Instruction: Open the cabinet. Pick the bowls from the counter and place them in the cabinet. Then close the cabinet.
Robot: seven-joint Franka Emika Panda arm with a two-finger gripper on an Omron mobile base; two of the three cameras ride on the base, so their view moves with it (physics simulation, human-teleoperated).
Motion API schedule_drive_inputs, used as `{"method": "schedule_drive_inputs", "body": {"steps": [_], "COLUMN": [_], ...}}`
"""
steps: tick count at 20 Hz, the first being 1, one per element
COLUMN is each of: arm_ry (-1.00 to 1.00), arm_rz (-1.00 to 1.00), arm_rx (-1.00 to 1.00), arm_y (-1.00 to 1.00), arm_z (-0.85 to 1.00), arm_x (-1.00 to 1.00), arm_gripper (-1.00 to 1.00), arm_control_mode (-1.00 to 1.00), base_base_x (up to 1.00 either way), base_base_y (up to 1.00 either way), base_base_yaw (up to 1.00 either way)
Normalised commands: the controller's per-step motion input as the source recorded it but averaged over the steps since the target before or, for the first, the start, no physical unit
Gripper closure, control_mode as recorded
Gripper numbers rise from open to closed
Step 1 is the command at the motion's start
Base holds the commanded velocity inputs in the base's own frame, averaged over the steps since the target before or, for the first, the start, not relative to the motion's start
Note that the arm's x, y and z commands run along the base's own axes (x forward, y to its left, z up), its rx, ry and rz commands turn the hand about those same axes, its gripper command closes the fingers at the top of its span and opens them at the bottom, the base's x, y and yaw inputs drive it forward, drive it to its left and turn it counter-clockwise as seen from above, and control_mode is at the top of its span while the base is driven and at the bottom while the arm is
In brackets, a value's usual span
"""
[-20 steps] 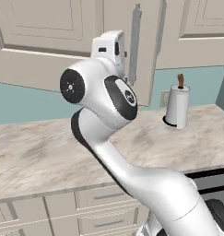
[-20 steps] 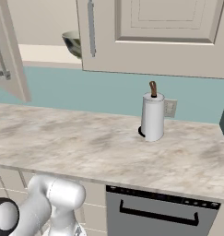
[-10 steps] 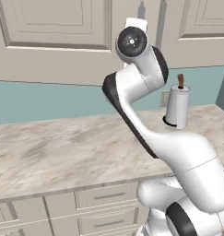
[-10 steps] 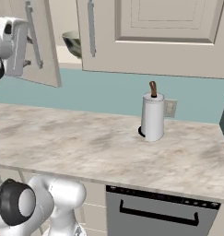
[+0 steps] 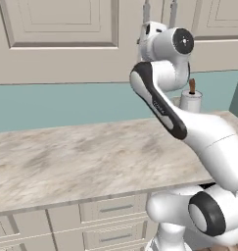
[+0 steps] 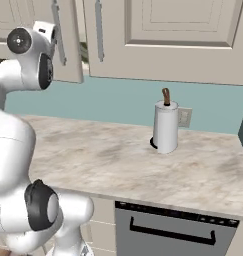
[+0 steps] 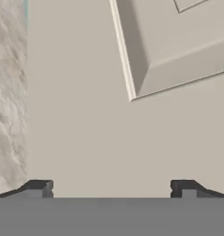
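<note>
Up close, the gripper (image 7: 111, 186) stands spread wide with nothing between its fingertips (image 7: 38, 186) — the cabinet (image 7: 132, 115) door panel lies flat just ahead of it. Off to one side past the door's edge runs the counter (image 7: 9, 92), well below the hand.

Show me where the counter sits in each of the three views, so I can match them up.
Left base view: the counter runs across the middle, from the left edge to the arm.
Right base view: the counter crosses the middle, under the paper towel roll.
Hand view: the counter is the marbled strip down the left edge.
Shared landmark: the cabinet with beige raised-panel doors, at upper left, upper right, and upper right.
</note>
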Motion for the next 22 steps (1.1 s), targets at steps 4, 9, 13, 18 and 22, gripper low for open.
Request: {"method": "schedule_drive_inputs", "body": {"steps": [4,9,13,18,22], "arm_ry": [0.08,0.12,0.12,0.07,0.00], "arm_rz": [0.36,0.33,0.27,0.22,0.20], "arm_rx": [0.13,0.08,0.04,0.01,0.00], "arm_y": [-0.80,-0.60,-0.35,-0.16,-0.04], "arm_z": [-0.58,-0.60,-0.66,-0.75,-0.92], "arm_x": [1.00,1.00,1.00,1.00,1.00], "arm_gripper": [-1.00,-1.00,-1.00,-1.00,-1.00], "arm_control_mode": [-1.00,-1.00,-1.00,-1.00,-1.00], "base_base_x": [0.00,0.00,0.00,0.00,0.00], "base_base_y": [0.00,0.00,0.00,0.00,0.00], "base_base_yaw": [0.00,0.00,0.00,0.00,0.00]}}
